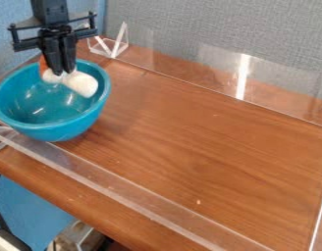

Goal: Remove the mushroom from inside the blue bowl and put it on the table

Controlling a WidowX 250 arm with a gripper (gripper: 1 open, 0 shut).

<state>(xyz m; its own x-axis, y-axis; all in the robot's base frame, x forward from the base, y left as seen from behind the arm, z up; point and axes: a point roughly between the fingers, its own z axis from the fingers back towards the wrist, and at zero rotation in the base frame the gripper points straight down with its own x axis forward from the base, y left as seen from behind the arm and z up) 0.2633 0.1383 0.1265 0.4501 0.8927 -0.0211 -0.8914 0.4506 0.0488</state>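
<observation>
The claw (56,69) points straight down over the blue bowl (32,116) and is pinched shut on the mushroom (75,82). The mushroom hangs from the claw, with its orange bit up by the fingers and its fat white part sticking out to the right. It looks to be up near the bowl's far rim, above the bottom of the bowl, though it is hard to tell just how high. So the picking-up step looks done, and the carrying step is the one going on now. The next move, I think, is to get the mushroom fully above the rim, slide it to the right over the table (216,137), then go down and let go. The bowl's rim is the first thing to watch, because a low mushroom could bump it and tip or push the bowl. The grip looks small, right at the top of the mushroom, so a quick swing might shake it loose. The table has lots of open brown wood to the right of the bowl, with nothing lying on it. Clear low walls (242,74) run along the back and front edges, so the drop spot should be in the middle, away from them. A little clear stand (109,44) sits behind the bowl, out of the way.
</observation>
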